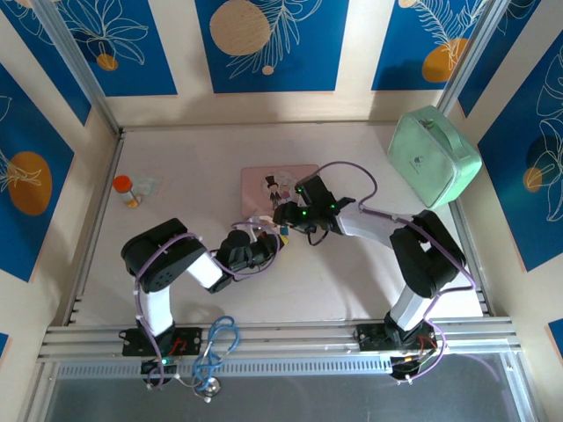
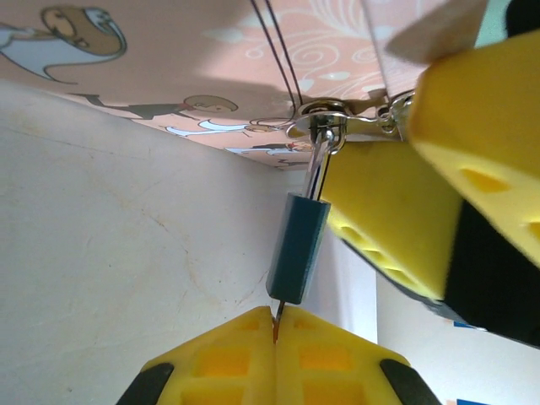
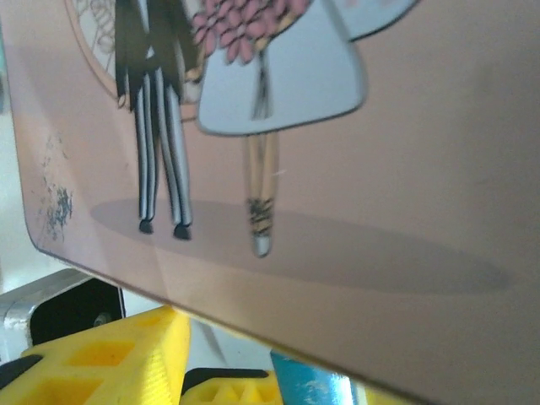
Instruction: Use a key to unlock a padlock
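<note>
padlock dead ahead of left hand, axis in line w/ key

left hand has its pads pressed together on a thin metal sliver, prob. the key. the padlock sits just beyond its fingertips, touching the sliver, long axis running straight away from the hand up to a clasp on the pink box. so the turn likely goes about that line. right hand is just beside the lock; apart or clamped, cannot tell.

The left arm and right arm are black and white, trailing lilac cables. Their fingers are pitted yellow.
</note>
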